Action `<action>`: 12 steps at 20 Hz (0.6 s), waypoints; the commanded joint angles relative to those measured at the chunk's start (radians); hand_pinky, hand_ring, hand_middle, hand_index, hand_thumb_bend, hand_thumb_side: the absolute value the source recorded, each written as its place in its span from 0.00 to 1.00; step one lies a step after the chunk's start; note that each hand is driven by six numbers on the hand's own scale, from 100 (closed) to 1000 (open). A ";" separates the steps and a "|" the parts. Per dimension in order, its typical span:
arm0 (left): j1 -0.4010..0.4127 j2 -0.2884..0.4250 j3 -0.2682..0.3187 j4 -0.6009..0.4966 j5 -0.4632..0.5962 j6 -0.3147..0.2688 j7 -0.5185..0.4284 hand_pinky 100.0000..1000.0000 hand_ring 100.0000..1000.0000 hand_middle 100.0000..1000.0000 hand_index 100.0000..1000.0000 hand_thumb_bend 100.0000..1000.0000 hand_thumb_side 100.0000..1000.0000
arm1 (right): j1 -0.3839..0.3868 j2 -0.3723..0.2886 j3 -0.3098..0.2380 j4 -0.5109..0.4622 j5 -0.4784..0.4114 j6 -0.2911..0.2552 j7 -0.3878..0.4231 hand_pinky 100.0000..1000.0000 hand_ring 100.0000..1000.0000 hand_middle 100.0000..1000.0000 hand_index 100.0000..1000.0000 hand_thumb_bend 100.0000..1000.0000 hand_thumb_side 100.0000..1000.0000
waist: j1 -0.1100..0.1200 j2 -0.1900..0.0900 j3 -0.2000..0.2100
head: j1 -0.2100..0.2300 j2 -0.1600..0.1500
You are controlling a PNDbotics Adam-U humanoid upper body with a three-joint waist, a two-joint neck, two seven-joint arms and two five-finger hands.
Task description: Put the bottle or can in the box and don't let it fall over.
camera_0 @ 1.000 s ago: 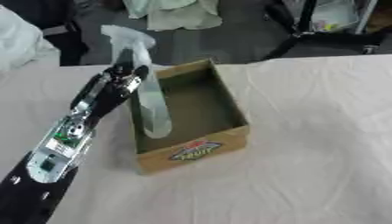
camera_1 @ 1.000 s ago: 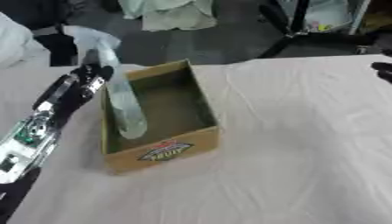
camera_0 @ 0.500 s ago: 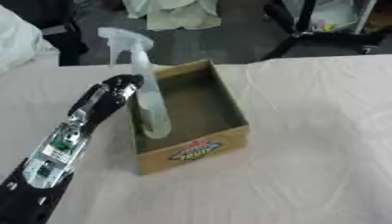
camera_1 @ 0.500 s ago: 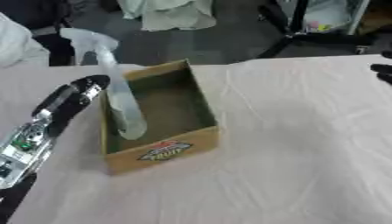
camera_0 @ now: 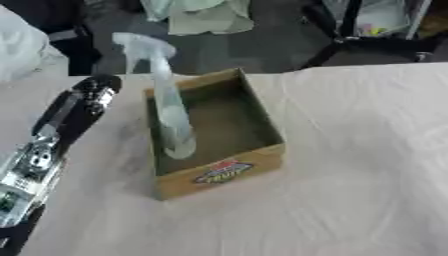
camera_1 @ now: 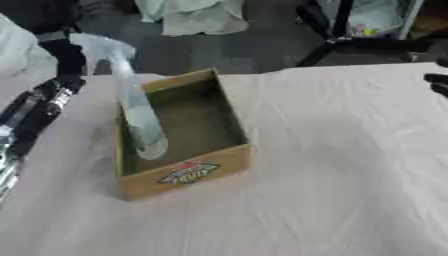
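Note:
A clear spray bottle [camera_0: 171, 117] with a pale trigger head stands inside the open brown cardboard box [camera_0: 262, 125]. Its base rests on the box floor by the left wall, and its neck leans slightly towards the far left. The box carries a red and yellow label on its near face. My left hand [camera_0: 90, 95] hovers to the left of the box, a short gap away from the bottle, open and holding nothing. Only a dark sliver of my right hand [camera_1: 437, 82] shows at the right edge, far from the box.
The box sits on a table under a wrinkled pale cloth [camera_0: 359, 165], whose far edge runs just behind the box. Beyond it lie dark floor, black stand legs [camera_0: 337, 35] and pale bags [camera_0: 201, 12]. A white bundle [camera_0: 22, 47] lies at the far left.
My left hand has let go of the bottle and drawn back to the left. The bottle stays standing in the box.

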 commanded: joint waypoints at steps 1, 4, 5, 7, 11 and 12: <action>0.027 0.069 0.035 -0.048 0.029 -0.014 0.017 1.00 0.96 0.91 0.81 0.16 0.85 | -0.005 -0.040 -0.015 -0.017 -0.010 -0.002 -0.007 0.87 0.72 0.78 0.83 0.00 0.79 | -0.006 -0.031 0.006 | -0.005 0.008; 0.076 0.089 0.064 -0.061 0.075 -0.031 0.043 1.00 0.96 0.90 0.80 0.14 0.87 | 0.000 -0.041 -0.018 -0.016 -0.013 -0.004 -0.010 0.87 0.72 0.78 0.82 0.00 0.79 | -0.011 -0.040 0.013 | -0.003 0.025; 0.088 0.092 0.073 -0.061 0.090 -0.036 0.054 1.00 0.96 0.90 0.80 0.13 0.87 | 0.002 -0.042 -0.018 -0.016 -0.014 -0.005 -0.010 0.87 0.72 0.78 0.82 0.00 0.79 | -0.013 -0.043 0.015 | -0.003 0.032; 0.114 0.099 0.093 -0.054 0.118 -0.048 0.080 1.00 0.96 0.91 0.81 0.10 0.90 | 0.005 -0.043 -0.020 -0.016 -0.016 -0.007 -0.012 0.87 0.72 0.78 0.82 0.00 0.78 | -0.018 -0.051 0.020 | -0.004 0.048; 0.162 0.107 0.126 -0.037 0.157 -0.072 0.129 1.00 0.96 0.91 0.81 0.04 0.95 | 0.012 -0.043 -0.023 -0.021 -0.019 -0.011 -0.015 0.87 0.72 0.78 0.82 0.00 0.77 | -0.026 -0.066 0.024 | -0.012 0.069; 0.171 0.108 0.132 -0.034 0.165 -0.078 0.137 1.00 0.96 0.91 0.81 0.02 0.95 | 0.014 -0.043 -0.023 -0.022 -0.020 -0.012 -0.015 0.87 0.72 0.78 0.82 0.00 0.77 | -0.028 -0.069 0.025 | -0.013 0.073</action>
